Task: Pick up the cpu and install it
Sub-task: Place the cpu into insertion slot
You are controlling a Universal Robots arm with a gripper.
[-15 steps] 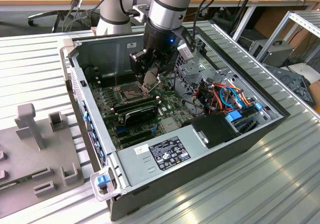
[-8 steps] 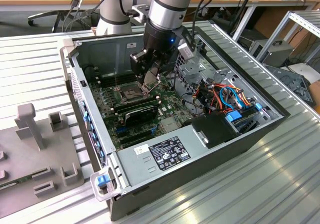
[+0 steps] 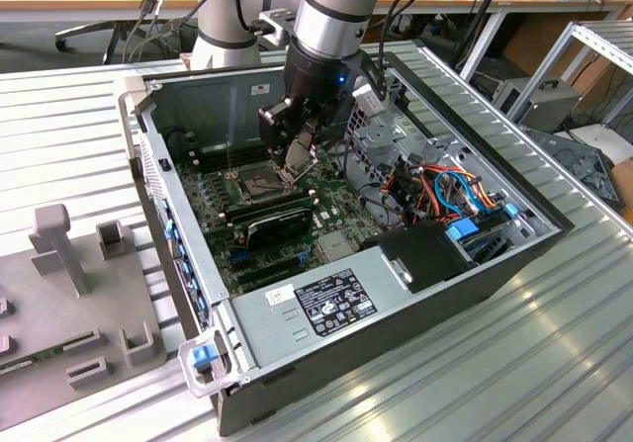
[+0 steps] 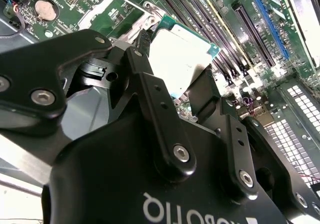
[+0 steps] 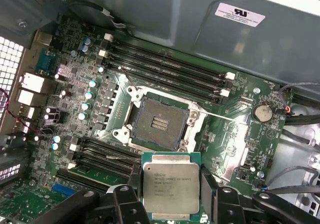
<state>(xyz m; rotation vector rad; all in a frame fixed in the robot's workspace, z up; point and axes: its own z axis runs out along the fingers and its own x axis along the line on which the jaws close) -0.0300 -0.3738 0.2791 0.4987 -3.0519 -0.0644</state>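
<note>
Between the 2 fingers (image 5: 209,184) of the gripper (image 5: 170,191), the cpu (image 5: 171,176) is clamped by 2 opposite edges, with its pale metal face turned up toward the first wrist view. The chip hangs above the motherboard (image 5: 235,149) and does not touch it. The grip appears centred on the chip, with both free edges open to view. That suits this step, because those edges are the reference for squaring the part.

Just beyond the chip lies the socket (image 5: 159,121), uncovered, its dark contact field exposed inside the bright metal frame. The chip has not reached it; in the exterior view the gripper stands to the exterior view's right of the socket. Judged from these views, the carry should keep the chip level and parallel to the board. The chip's 4 sides should line up with the socket's 4 sides before any descent. Travel across the contact field should be made at height, never as a slide, since the contacts are likely to bend easily. Whether the chip's corner mark matches the socket cannot be told from these views and should be confirmed.

Farther off, the memory slots (image 5: 165,63) run along the socket's far side, and a coin battery (image 5: 262,112) sits to one side. Behind them rises the grey case wall (image 5: 165,13), which limits room for the arm
</note>
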